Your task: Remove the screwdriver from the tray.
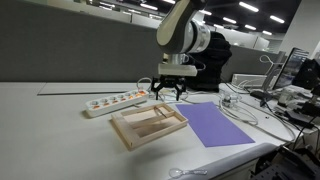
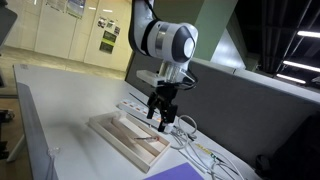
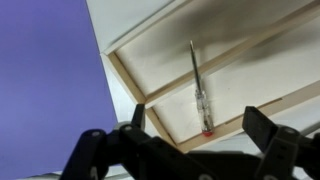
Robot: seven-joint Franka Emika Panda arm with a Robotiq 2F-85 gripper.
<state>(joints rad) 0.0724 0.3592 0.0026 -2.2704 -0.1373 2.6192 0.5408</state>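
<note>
The pale wooden tray lies on the white table, also in the other exterior view and the wrist view. A thin screwdriver with a clear handle and red end cap lies inside the tray, its red end against the rim. It shows only as a thin line in the exterior views. My gripper hovers above the tray's far side, open and empty; it also shows in an exterior view and in the wrist view, with its fingers spread on either side of the handle's end.
A long white power strip lies behind the tray. A flat purple sheet lies beside it, also in the wrist view. Cables and desk clutter sit at the table's far end.
</note>
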